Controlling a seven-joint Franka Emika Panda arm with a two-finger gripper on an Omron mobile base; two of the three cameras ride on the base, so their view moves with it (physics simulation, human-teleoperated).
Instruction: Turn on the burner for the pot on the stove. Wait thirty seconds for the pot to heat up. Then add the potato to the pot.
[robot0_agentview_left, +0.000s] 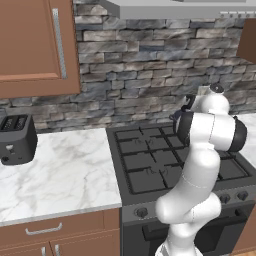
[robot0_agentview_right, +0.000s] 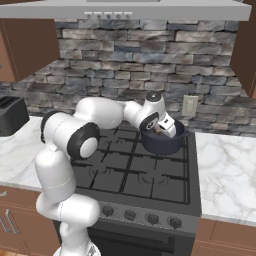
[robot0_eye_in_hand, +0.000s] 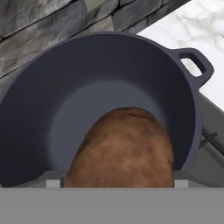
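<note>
One arm reaches over the stove (robot0_agentview_left: 150, 160) in the left base view. Right base view: the gripper (robot0_agentview_right: 161, 131) hangs above the pot (robot0_agentview_right: 162, 141) on a rear burner. Hand view: jaws spread wide, potato (robot0_eye_in_hand: 124, 151) between them over the pot's mouth; whether they grip it is unclear.

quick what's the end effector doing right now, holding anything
End effector: closed on the potato, held over the open pot at the back right of the stove.
</note>
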